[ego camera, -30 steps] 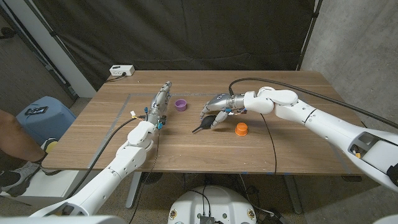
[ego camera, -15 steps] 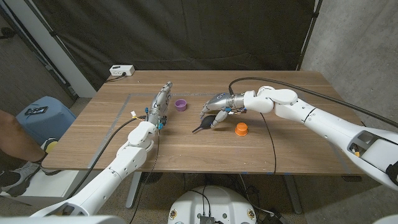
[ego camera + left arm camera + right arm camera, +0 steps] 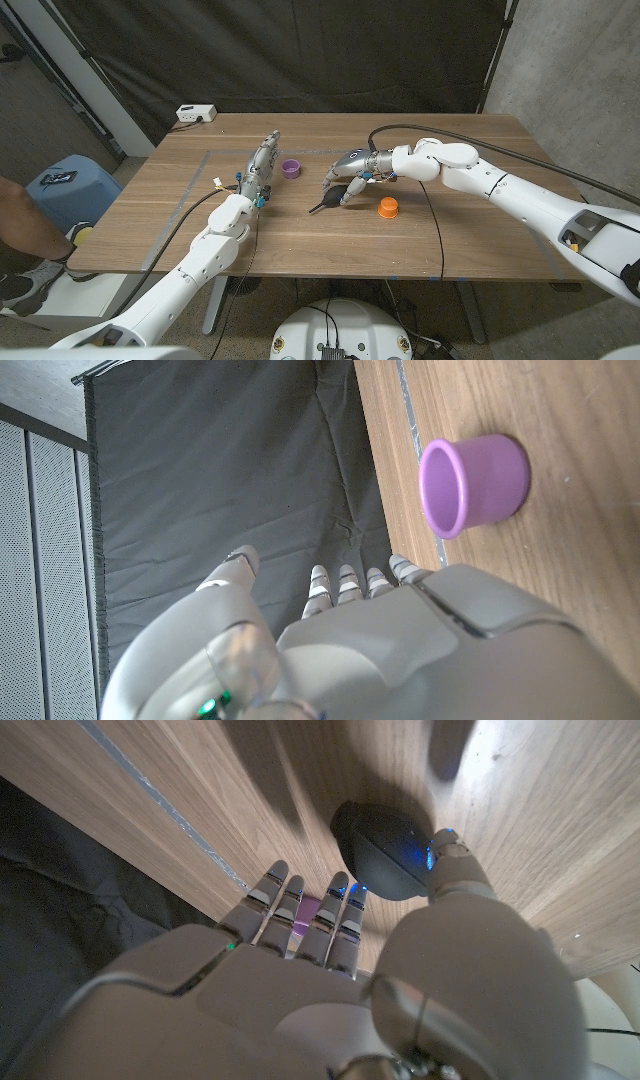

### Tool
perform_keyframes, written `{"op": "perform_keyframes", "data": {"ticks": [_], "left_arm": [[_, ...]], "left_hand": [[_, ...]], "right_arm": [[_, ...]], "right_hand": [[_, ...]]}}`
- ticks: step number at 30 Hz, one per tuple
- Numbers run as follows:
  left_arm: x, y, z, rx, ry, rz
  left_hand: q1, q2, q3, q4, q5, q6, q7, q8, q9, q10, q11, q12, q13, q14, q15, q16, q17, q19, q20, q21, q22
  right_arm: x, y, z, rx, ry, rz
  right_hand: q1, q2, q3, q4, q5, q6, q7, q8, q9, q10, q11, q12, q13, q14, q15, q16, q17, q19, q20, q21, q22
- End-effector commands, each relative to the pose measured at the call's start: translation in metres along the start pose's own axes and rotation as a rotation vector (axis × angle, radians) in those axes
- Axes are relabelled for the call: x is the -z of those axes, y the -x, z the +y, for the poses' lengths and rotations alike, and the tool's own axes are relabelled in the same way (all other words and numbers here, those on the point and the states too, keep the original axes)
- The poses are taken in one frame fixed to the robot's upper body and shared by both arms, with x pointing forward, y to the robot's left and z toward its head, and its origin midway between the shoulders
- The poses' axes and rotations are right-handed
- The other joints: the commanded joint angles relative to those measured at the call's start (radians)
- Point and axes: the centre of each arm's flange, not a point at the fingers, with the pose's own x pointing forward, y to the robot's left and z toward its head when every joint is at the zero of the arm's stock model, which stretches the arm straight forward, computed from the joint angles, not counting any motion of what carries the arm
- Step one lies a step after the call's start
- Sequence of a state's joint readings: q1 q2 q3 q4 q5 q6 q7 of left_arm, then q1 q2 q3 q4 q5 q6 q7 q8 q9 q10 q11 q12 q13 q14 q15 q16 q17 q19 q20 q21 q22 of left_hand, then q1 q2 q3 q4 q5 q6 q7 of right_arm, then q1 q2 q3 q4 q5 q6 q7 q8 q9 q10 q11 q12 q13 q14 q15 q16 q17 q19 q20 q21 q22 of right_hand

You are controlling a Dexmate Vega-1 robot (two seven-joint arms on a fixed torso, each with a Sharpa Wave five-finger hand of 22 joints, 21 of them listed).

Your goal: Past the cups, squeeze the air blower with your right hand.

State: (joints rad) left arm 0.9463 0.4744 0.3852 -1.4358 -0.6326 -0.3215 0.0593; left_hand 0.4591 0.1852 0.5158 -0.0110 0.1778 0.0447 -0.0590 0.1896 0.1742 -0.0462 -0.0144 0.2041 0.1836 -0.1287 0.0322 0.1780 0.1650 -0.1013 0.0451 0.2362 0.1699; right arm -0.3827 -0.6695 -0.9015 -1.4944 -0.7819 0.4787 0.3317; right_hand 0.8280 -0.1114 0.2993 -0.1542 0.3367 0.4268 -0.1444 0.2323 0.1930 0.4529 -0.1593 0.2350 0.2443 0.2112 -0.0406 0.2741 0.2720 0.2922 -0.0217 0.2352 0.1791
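Head view: brown wooden surface (image 3: 470,220) carries everything. Right hand (image 3: 345,178) sits over the black rubber air blower (image 3: 332,198), which lies between the small purple plastic cup (image 3: 291,168) and the small orange plastic cup (image 3: 388,207). Right wrist view: fingers and thumb curve around the bulb; firm clamping cannot be confirmed. Left hand (image 3: 258,170) idle beside the purple cup, fingers straight, holding nothing. Judgement: reach done; squeeze outstanding or just starting.

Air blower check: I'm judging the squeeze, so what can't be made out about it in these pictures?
- Head view: the right hand covers part of the air blower bulb; the rest shows, along with its nozzle.
- Right wrist view: thumb and fingers hide part of the bulb, so whether it is compressed cannot be told.
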Motion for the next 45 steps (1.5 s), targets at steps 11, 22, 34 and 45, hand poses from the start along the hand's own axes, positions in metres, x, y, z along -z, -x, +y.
{"op": "perform_keyframes", "data": {"ticks": [11,22,34,45], "left_arm": [[-0.0004,-0.0042,0.0020,0.010,-0.001,0.002],[0.0007,-0.0043,0.0047,0.008,0.002,0.005],[0.0007,-0.0043,0.0045,0.004,0.002,0.005],[0.0000,-0.0055,0.0016,0.009,-0.001,0.005]], "left_hand": [[-0.006,0.000,0.008,0.000,0.003,0.010,0.001,0.003,0.006,0.005,-0.001,0.002,0.002,0.003,0.003,0.000,0.002,0.009,0.001,-0.008,0.005],[-0.007,0.000,0.010,0.000,0.003,0.012,0.001,0.002,0.007,0.009,-0.002,0.003,0.002,0.004,0.002,0.000,0.002,0.010,0.000,-0.011,0.005],[-0.009,0.001,0.012,0.000,0.003,0.026,0.005,0.005,0.007,0.013,-0.003,0.004,0.002,0.004,0.002,0.000,0.002,0.012,0.001,-0.014,0.005],[-0.010,0.001,0.014,0.000,0.003,0.030,0.010,0.004,0.007,0.016,-0.003,0.004,0.002,0.006,0.003,0.000,0.002,0.016,0.001,-0.016,0.005]], "right_arm": [[0.0014,-0.0021,0.0025,0.005,-0.010,0.014],[0.0007,-0.0032,0.0058,0.007,-0.013,0.013],[-0.0015,-0.0034,0.0089,0.020,-0.019,0.015],[-0.0044,-0.0053,0.0070,0.038,-0.023,0.015]], "right_hand": [[0.016,-0.001,0.004,0.003,0.014,0.018,0.006,0.001,0.006,0.016,0.003,0.003,0.007,0.017,-0.092,0.009,0.004,0.007,0.000,-0.006,0.003],[0.022,-0.002,0.004,0.004,0.023,0.046,0.001,0.009,0.007,0.046,0.005,0.016,0.012,0.039,-0.101,0.015,0.006,0.018,-0.005,-0.004,0.004],[0.033,-0.001,0.008,0.005,0.036,0.109,-0.009,0.028,0.008,0.097,-0.019,0.038,0.022,0.082,-0.120,0.027,0.009,0.038,-0.012,-0.003,0.004],[0.040,-0.003,0.009,0.005,0.043,0.145,-0.018,0.038,0.008,0.128,-0.031,0.050,0.027,0.105,-0.131,0.032,0.011,0.048,-0.013,-0.002,0.004]]}}
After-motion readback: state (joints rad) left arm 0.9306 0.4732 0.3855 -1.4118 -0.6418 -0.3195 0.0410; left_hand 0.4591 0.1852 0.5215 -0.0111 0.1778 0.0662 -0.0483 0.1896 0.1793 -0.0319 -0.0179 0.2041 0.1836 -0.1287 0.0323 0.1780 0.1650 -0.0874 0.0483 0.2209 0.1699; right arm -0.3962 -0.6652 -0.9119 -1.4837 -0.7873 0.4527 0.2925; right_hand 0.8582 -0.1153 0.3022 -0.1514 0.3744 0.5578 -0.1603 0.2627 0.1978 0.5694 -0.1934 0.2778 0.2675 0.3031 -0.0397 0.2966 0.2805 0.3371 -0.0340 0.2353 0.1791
